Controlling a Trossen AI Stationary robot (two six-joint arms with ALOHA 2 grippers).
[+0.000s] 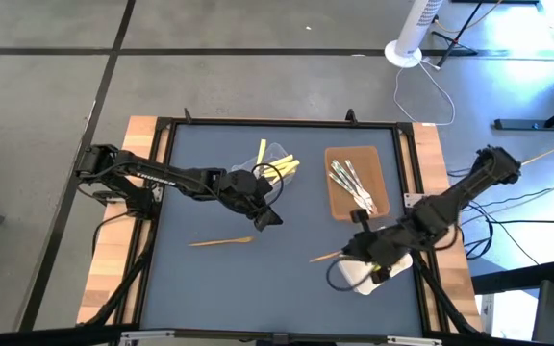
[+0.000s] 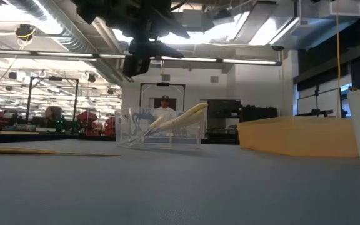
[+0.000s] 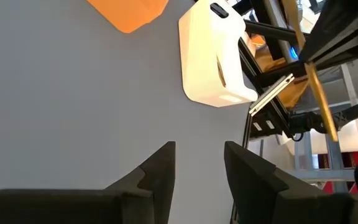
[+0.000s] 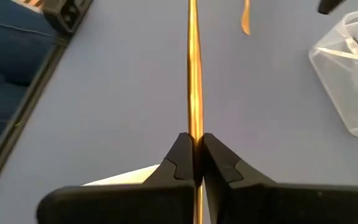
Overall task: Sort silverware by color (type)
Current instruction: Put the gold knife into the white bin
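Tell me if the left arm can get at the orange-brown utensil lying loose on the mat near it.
Probably yes. The left gripper hangs open and empty beside the clear tub, and the orange-brown utensil lies alone on bare mat close by, with nothing over it. The right gripper is far off, shut on another orange-brown stick.

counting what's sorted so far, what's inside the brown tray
The brown tray holds a loose bunch of silver utensils. They overlap, so an exact count is not possible, and anything lying beneath them is hidden.
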